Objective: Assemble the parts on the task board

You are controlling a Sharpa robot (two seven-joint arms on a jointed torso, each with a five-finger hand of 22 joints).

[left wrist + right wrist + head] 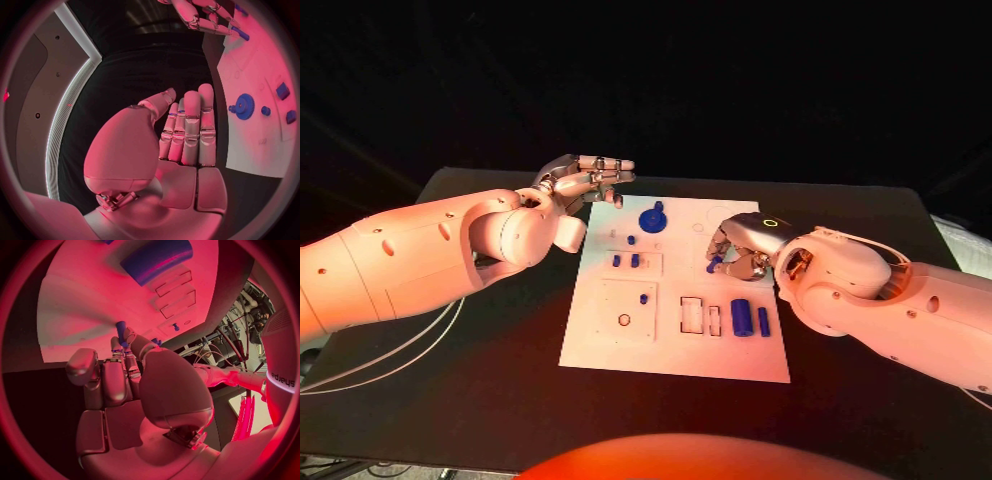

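The white task board lies in the middle of the black table. My right hand hovers over the board's right half and pinches a small blue peg between thumb and finger; the same peg shows at the fingertips of the right hand. My left hand hangs above the board's far left corner, fingers stretched out, holding nothing. A blue gear sits near the far edge, also in the left wrist view. Two blue cylinders lie at the board's right.
Small blue pegs stand in the board's left part, one more in a square plate nearer me. Rectangular slots lie beside the cylinders. A black-outlined round hole sits in the square plate. Black table surrounds the board.
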